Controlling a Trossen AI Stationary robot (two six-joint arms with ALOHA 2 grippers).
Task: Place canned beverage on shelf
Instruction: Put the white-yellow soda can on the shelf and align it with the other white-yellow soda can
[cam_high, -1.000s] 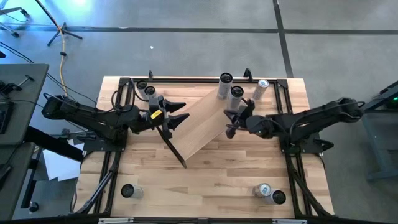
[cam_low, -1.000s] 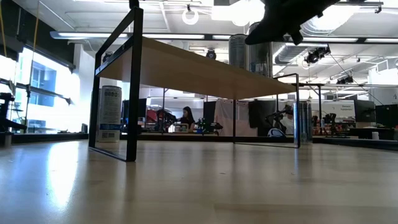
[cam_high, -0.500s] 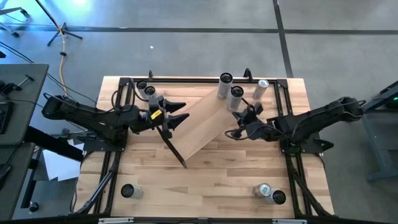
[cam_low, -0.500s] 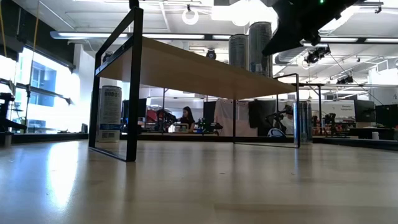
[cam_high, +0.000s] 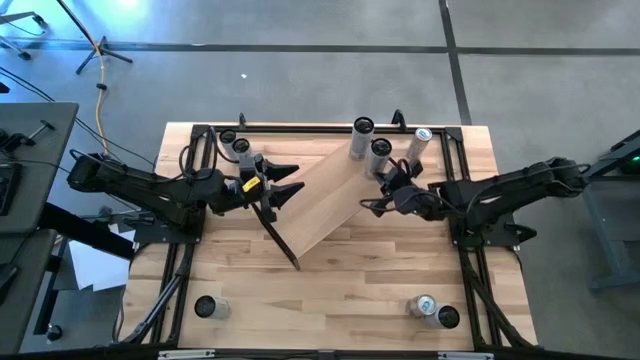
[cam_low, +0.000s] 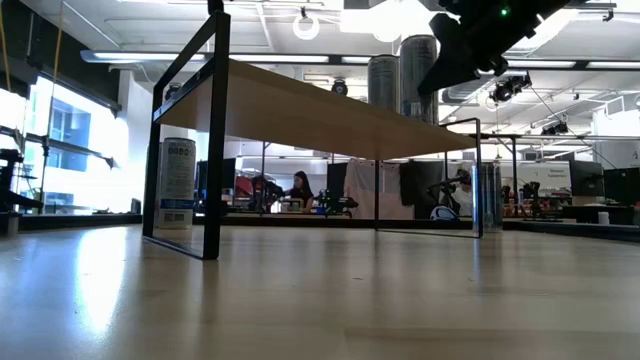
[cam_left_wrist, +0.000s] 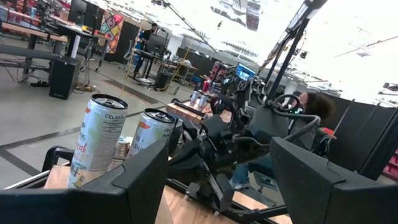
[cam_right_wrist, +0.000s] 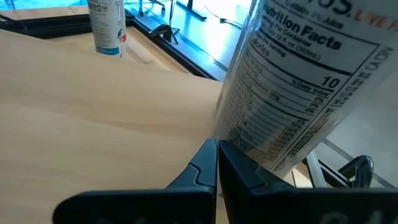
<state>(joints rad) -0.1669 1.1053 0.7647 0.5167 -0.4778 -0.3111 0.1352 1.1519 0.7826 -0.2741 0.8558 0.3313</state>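
The shelf (cam_high: 320, 200) is a pale wood board lying slantwise across the table on black end brackets (cam_low: 210, 140). Two tall cans (cam_high: 380, 153) (cam_high: 360, 135) stand upright on its far right end; they also show in the low view (cam_low: 418, 70). My right gripper (cam_high: 373, 195) is shut and holds nothing. It is just on the near side of the nearer can (cam_right_wrist: 292, 81), over the board (cam_right_wrist: 93, 106). My left gripper (cam_high: 293, 182) is open and empty above the shelf's left part, and it also shows in the left wrist view (cam_left_wrist: 217, 186). My right gripper's shut fingertips (cam_right_wrist: 205, 163) stand right by the lower side of the nearer can (cam_right_wrist: 249, 134), which stands upright on the shelf. I cannot tell whether they touch it.
Two cans (cam_high: 235, 145) stand at the table's far left, and one of them shows in the low view (cam_low: 178, 185). One can (cam_high: 420, 142) stands at the far right. More cans (cam_high: 205, 306) (cam_high: 435, 310) stand near the front corners. Black frame rails run along the table's sides.
My right gripper has drawn back from the nearer can on the shelf toward the table's right edge, then come a little way back toward it. The can has stayed upright on the board. In the low view the gripper no longer covers the can.
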